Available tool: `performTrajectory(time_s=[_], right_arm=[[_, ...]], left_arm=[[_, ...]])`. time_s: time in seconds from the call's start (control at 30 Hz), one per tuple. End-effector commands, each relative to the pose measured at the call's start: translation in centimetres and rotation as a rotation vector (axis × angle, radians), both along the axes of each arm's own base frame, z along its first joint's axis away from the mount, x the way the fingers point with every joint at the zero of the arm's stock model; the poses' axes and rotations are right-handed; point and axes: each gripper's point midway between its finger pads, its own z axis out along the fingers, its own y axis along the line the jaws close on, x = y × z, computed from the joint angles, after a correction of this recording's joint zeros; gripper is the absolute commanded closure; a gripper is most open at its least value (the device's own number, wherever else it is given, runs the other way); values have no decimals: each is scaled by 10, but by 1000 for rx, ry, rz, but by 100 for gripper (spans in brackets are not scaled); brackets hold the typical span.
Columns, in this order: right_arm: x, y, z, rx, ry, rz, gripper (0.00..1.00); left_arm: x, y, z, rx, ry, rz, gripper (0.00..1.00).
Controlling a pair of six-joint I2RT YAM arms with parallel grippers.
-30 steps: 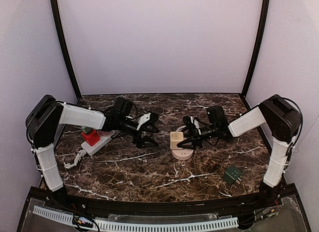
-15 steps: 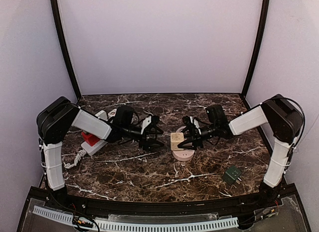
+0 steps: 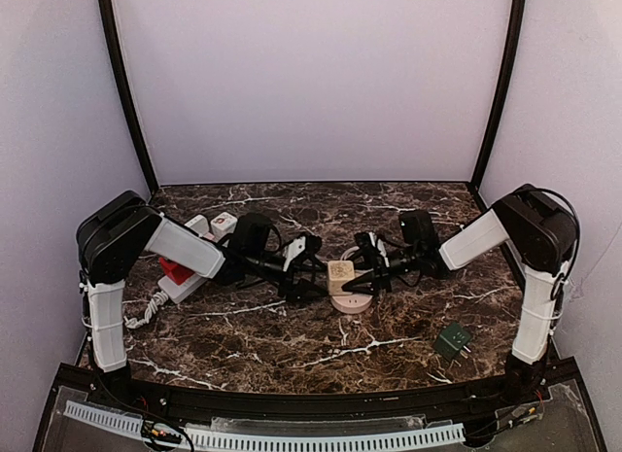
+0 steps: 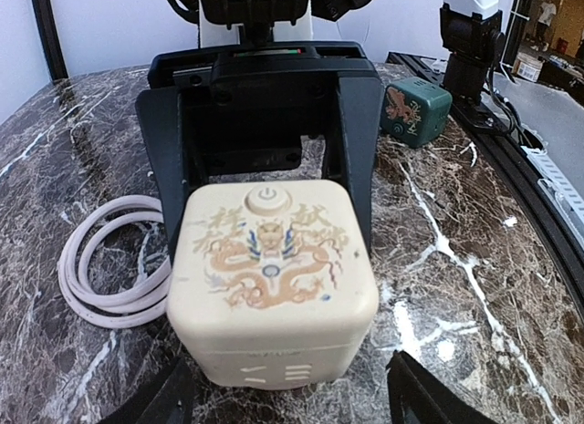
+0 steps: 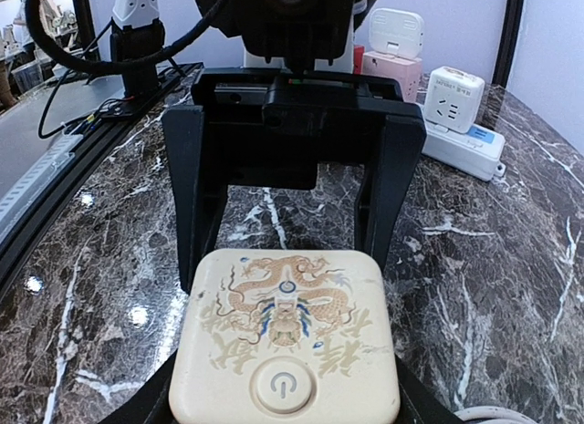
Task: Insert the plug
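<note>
From the top view I saw the left gripper [image 3: 313,277] at nine o'clock of the cube plug [image 3: 341,274], its jaws spread wide and holding nothing. The plug sat mid-table, with a pink round piece [image 3: 355,303] just at its six o'clock. It was a cream, round-cornered cube printed with an orange dragon and a power symbol. At three o'clock the right gripper [image 3: 363,274] clamped its sides.

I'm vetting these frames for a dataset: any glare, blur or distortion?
Top view: even light, all sharp, no strong glare on the table. Left wrist: cube sharp, white glints on the table to its right, far background soft. Right wrist: cube sharp, glints on the table to its left.
</note>
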Motion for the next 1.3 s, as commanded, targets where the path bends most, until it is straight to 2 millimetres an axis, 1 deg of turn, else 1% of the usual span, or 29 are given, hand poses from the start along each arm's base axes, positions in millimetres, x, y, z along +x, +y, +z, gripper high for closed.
performTrajectory(time_s=[0.0,0.07,0.13,0.23,0.33,0.37,0.4,0.43,0.47,0.5,0.53,0.57,0.6,0.67,0.7,0.73,0.77,0.8,0.87,1.0,1.07,1.1,1.13,1.17,1.2,1.23,1.27], right_arm=[[-14,-14,-86,-280,152,-115,100],[-19,-11,-86,-292,172,-105,100],[-26,-11,-88,-281,180,-98,100],[-22,-7,-97,-305,202,-98,100],[-17,-3,-102,-314,196,-101,100],[-15,-3,-105,-325,200,-103,100],[-13,-3,-108,-337,205,-107,100],[-13,-3,-111,-353,205,-107,100],[-14,-1,-112,-360,197,-102,100],[-15,1,-110,-359,186,-97,100],[-15,3,-106,-351,175,-91,100],[-14,6,-99,-335,170,-88,100],[-11,9,-87,-311,163,-91,96],[-5,15,-65,-275,156,-97,74],[0,19,-51,-255,144,-98,59],[3,22,-38,-243,143,-104,38],[7,24,-25,-231,143,-110,8],[10,25,-12,-218,142,-121,2],[16,23,13,-194,140,-154,1],[21,5,55,-173,193,-243,1],[27,-10,67,-219,238,-348,1],[33,-21,69,-269,267,-444,1],[43,-36,69,-337,286,-575,1],[49,-57,63,-428,330,-711,2],[49,-77,59,-517,374,-824,3],[44,-95,57,-603,426,-916,4],[36,-112,54,-684,485,-995,4]], left_arm=[[0,0,2,15,-27,13,28],[2,0,4,14,-36,17,28],[2,0,5,15,-33,11,30],[1,2,3,26,-23,5,37],[0,5,0,43,-21,2,44],[-1,5,-1,46,-18,3,49],[-1,5,-1,50,-12,4,51],[-1,5,-2,54,-10,5,56],[-2,6,-5,62,-4,5,64],[-3,7,-8,71,-6,0,69],[-3,8,-11,82,-5,1,79],[-6,11,-17,102,-5,-10,83],[-7,12,-21,115,-5,-10,89],[-10,18,-30,155,-3,-14,97],[-12,21,-33,174,8,-13,98],[-10,22,-33,185,4,1,99],[-10,23,-33,194,13,10,99],[-7,23,-29,197,5,23,99],[-6,25,-25,203,0,34,99],[-8,30,-20,210,-11,42,99],[-7,31,-20,219,-13,49,99],[-6,33,-20,226,-14,55,99],[-6,34,-21,230,-8,63,99],[-5,36,-24,241,-3,75,99],[-4,38,-26,247,9,89,97],[-2,40,-28,254,6,104,78],[-2,42,-30,253,3,109,64]])
